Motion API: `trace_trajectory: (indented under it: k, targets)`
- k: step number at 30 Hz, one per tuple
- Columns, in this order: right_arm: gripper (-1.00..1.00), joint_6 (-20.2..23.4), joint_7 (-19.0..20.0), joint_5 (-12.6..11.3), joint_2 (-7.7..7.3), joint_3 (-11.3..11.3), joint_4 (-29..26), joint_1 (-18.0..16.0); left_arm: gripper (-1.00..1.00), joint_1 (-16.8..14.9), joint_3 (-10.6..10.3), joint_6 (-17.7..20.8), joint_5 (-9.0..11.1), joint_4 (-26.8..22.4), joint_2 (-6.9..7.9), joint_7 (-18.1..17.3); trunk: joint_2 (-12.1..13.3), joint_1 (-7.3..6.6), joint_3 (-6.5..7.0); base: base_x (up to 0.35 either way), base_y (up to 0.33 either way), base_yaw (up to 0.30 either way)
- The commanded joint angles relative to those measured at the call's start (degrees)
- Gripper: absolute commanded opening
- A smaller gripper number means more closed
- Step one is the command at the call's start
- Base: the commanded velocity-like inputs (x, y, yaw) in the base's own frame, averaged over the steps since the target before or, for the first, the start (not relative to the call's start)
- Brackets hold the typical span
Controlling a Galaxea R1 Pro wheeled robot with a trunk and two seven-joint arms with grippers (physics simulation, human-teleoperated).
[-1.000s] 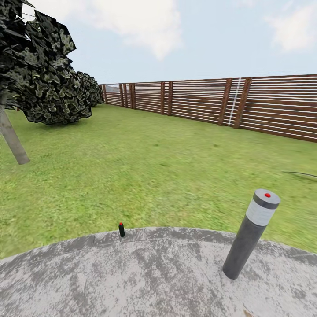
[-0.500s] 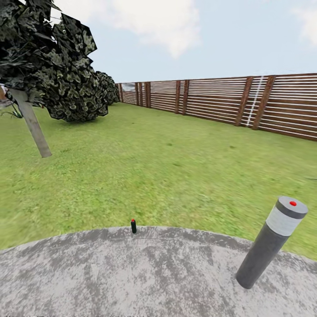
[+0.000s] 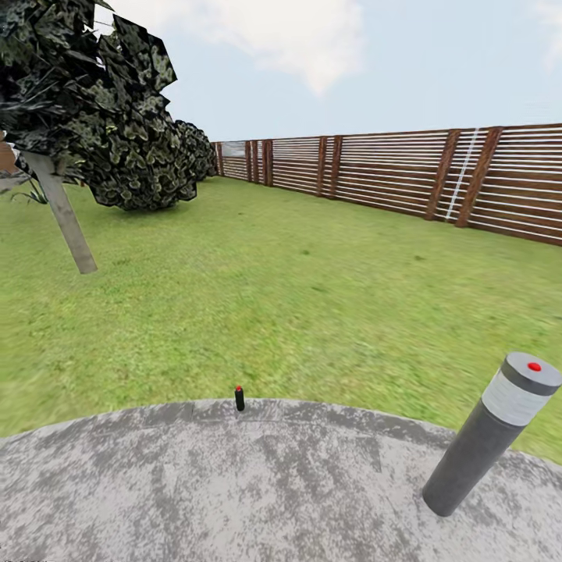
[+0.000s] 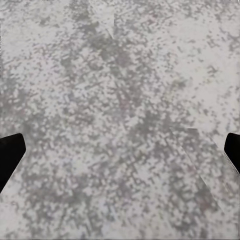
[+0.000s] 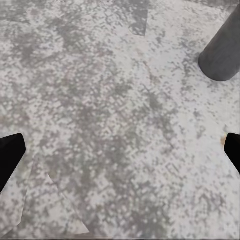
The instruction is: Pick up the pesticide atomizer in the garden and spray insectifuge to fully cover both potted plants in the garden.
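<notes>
The pesticide atomizer [image 3: 239, 399], a small slim dark bottle with a red tip, stands upright at the far edge of the grey paved patio [image 3: 257, 492] in the garden, where the paving meets the lawn [image 3: 297, 297]. The potted plants are out of view. In the left wrist view my left gripper [image 4: 120, 155] is open over bare paving, its dark fingertips [image 4: 9, 157] far apart. My right gripper [image 5: 120, 155] is open too, with dark fingertips [image 5: 10, 155] spread wide above the paving and nothing between them.
A grey bollard [image 3: 488, 437] with a white band and red dot stands on the patio at the right; its base [image 5: 222, 52] appears in the right wrist view. A dark-leaved tree [image 3: 86, 117] grows at the left. A brown slatted fence [image 3: 390, 176] closes the lawn.
The whole head view has shifted, so the camera turned left: the tree, bottle and bollard sit further right in the picture. Nothing on the ground has moved.
</notes>
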Motion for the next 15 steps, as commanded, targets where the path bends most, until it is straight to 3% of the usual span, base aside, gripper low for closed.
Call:
trace_trajectory:
  k: [1,7,15]
  targets:
    - [1.00,-0.19,-0.04,0.60,0.07,-0.33,0.03,-0.03,1.00,-0.04,0.20,-0.10,0.45,0.06,-0.01,-0.43,-0.02,0.01,-0.05,0.227,-0.193,0.260]
    - [1.00,-0.19,-0.04,0.60,0.07,-0.33,0.04,-0.03,1.00,-0.04,0.21,-0.07,0.51,0.05,-0.01,-0.43,-0.02,0.01,-0.05,0.266,-0.174,0.273]
    - [1.00,-0.19,-0.04,0.60,0.07,-0.33,0.04,-0.03,1.00,-0.04,0.21,-0.13,0.52,0.05,-0.01,-0.43,-0.02,0.01,-0.05,0.330,-0.027,0.277]
